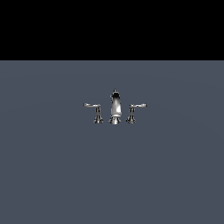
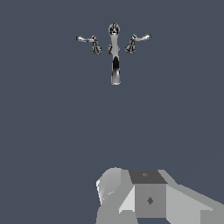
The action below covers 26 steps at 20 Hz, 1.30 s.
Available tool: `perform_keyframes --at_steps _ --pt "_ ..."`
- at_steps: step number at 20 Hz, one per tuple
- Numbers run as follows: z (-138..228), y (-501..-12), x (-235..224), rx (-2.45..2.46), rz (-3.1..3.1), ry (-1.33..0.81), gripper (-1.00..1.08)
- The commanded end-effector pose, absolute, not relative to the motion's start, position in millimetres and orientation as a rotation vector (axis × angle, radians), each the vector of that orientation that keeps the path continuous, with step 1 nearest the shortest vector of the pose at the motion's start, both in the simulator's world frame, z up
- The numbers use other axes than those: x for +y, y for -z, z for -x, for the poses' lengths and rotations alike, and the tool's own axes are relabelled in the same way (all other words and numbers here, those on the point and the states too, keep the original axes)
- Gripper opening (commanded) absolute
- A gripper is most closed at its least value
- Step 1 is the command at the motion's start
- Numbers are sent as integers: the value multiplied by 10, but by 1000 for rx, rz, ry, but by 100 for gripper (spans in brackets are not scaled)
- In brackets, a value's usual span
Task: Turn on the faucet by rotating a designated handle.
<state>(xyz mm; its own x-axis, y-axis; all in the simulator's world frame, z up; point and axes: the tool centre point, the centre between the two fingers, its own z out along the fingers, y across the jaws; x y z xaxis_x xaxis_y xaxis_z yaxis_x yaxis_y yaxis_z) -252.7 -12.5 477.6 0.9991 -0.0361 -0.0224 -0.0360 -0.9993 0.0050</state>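
The faucet [image 1: 115, 107] is a small chrome three-piece set standing on the flat grey floor, with a tapered central spout [image 2: 114, 57] between two levers. The handle [image 1: 136, 106] is the lever on the exterior view's right, a thin flat arm on a flared post, pointing outward; the wrist view also shows this handle [image 2: 139, 39]. The mirror-image left lever [image 1: 92, 106] stands on the other side. Only the grey blocky body of my gripper [image 2: 148, 197] shows in the wrist view, well away from the faucet. Its fingers are hidden. The arm is absent from the exterior view.
A plain grey-blue floor [image 1: 112, 175] spreads around the faucet, and a black band fills the exterior view above it. Nothing else stands in view.
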Motion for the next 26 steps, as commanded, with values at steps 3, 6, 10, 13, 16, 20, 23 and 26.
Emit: perform_keyframes --at_steps 3,6,10,13,16,20,23,26 --pt "2521 -4770 -122 -60 -3136 35 -100" --pt "2490 -4737 -107 -80 -3136 35 -100" --pt "2408 -4650 -67 -132 -3135 35 -100" --pt "2312 -4552 -25 -191 -3132 34 -100" --pt "2186 -4424 24 -268 -3127 33 -100" --pt "1972 -4214 91 -393 -3115 32 -100" --pt "1782 -4033 134 -501 -3100 31 -100" --pt "1574 -3839 167 -616 -3081 29 -100"
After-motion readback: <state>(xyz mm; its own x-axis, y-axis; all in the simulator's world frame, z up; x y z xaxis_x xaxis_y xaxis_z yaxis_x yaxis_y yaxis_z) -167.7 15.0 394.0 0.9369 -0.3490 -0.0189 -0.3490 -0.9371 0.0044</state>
